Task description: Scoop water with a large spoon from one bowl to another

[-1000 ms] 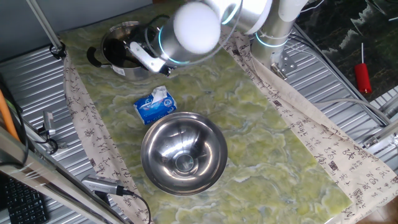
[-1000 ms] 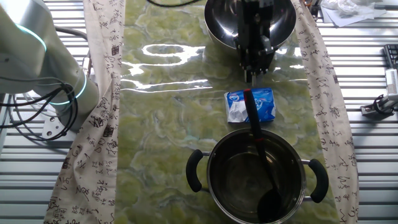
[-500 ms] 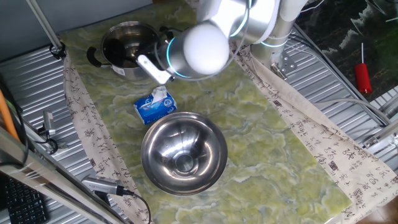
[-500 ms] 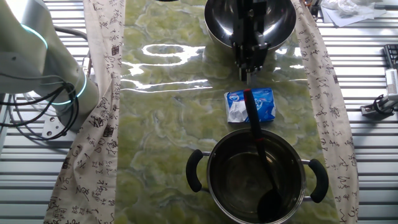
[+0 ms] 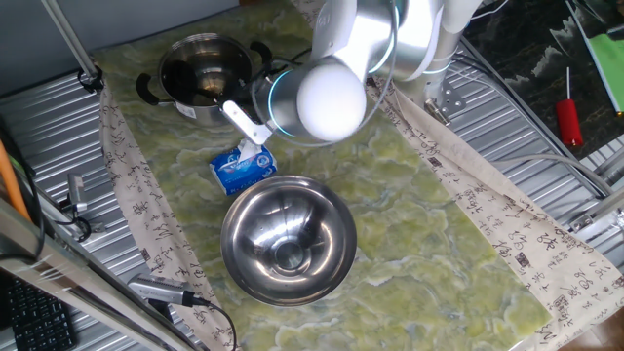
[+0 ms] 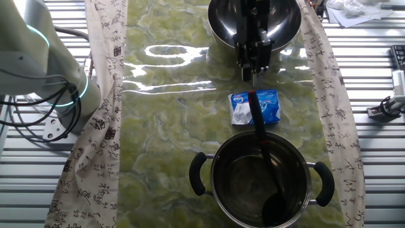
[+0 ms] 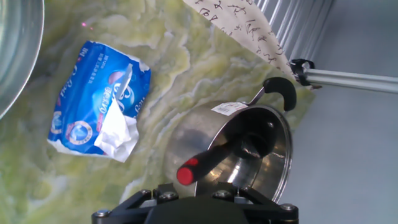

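The large spoon lies in the steel pot (image 6: 262, 180), its dark handle leaning over the rim and its red end (image 6: 252, 96) above the blue-and-white tissue pack (image 6: 254, 106). The hand view shows the red end (image 7: 185, 175) and the pot (image 7: 236, 155) close below. The big steel bowl (image 5: 288, 239) stands near the pack. I cannot make out water beyond a sheen on the steel. My gripper (image 6: 254, 77) hangs tilted between bowl and pack, holding nothing. It sits under the white arm joint in one fixed view (image 5: 246, 125). Its fingertips show in the other.
Patterned cloth strips (image 6: 104, 76) run along both long sides of the green mat. Ribbed metal racks flank the table. A red-handled tool (image 5: 568, 117) lies on the right rack and a clamp (image 6: 386, 107) on the other side. The arm's base (image 6: 44, 69) stands beside the mat.
The arm has moved only slightly. The spoon, pot, pack and bowl have not moved.
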`<state>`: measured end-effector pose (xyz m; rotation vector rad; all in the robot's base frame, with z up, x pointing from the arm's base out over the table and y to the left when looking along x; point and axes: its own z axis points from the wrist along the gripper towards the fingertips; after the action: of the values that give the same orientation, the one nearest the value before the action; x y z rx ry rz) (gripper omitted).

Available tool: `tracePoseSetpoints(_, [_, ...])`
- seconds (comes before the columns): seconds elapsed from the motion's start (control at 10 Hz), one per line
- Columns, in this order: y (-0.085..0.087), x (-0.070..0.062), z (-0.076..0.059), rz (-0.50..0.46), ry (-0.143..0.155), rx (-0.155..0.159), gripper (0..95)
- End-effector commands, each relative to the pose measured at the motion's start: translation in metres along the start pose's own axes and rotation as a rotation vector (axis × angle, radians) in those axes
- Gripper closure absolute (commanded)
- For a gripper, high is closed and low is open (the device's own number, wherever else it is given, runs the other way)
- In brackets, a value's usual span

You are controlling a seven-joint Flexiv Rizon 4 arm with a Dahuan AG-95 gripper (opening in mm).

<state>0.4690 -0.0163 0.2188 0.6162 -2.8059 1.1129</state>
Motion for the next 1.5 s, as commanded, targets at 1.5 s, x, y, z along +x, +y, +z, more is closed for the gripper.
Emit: tracePoseSetpoints(1.5, [0.004,-0.01,0.026,0.024,-0.005,0.034,57.0])
